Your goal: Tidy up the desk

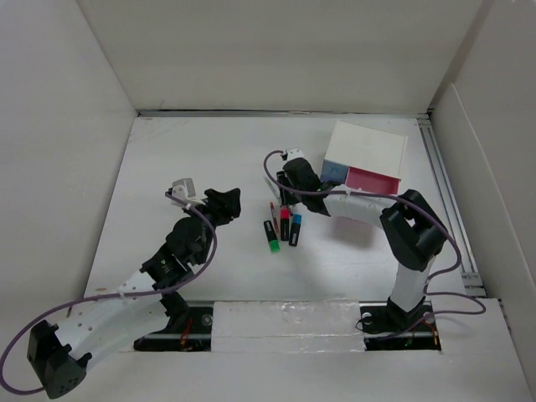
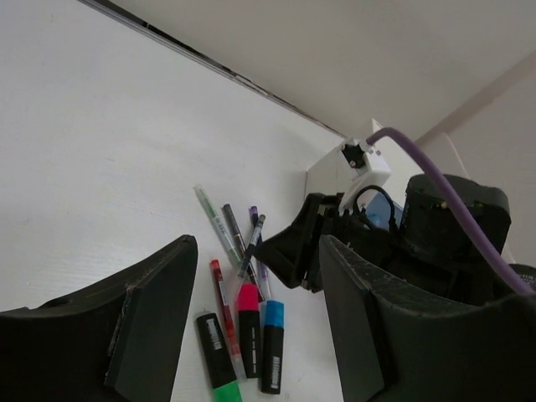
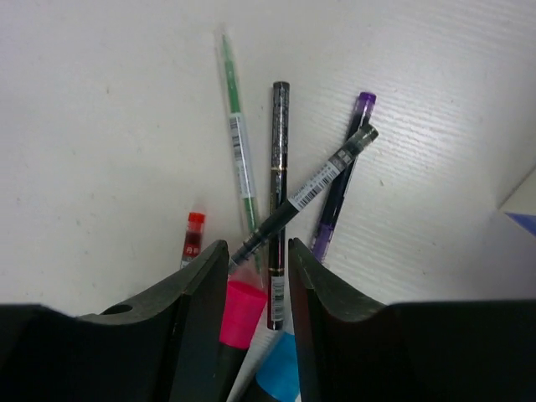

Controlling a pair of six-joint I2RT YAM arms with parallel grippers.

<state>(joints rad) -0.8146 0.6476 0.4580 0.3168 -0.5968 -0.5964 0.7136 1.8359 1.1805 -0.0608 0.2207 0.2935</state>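
The desk [image 1: 167, 167] is a white tabletop. A cluster of pens and highlighters lies at its middle: green [image 1: 272, 235], pink [image 1: 285, 224] and blue [image 1: 295, 229] highlighters. My right gripper [image 1: 287, 197] hovers low over the pens, jaws slightly apart and holding nothing. In its wrist view the gripper [image 3: 257, 251] straddles a barcoded black pen [image 3: 314, 188] lying across a green pen [image 3: 237, 142], a black pen [image 3: 278, 167] and a purple pen [image 3: 342, 184]; a red pen [image 3: 193, 239] lies left. My left gripper [image 1: 228, 201] is partly open and empty, left of the cluster.
A small white box with pink and blue drawers [image 1: 368, 155] stands just right of the pens, behind my right arm. White panels border the desk on the left, back and right. A rail [image 1: 448, 201] runs along the right edge.
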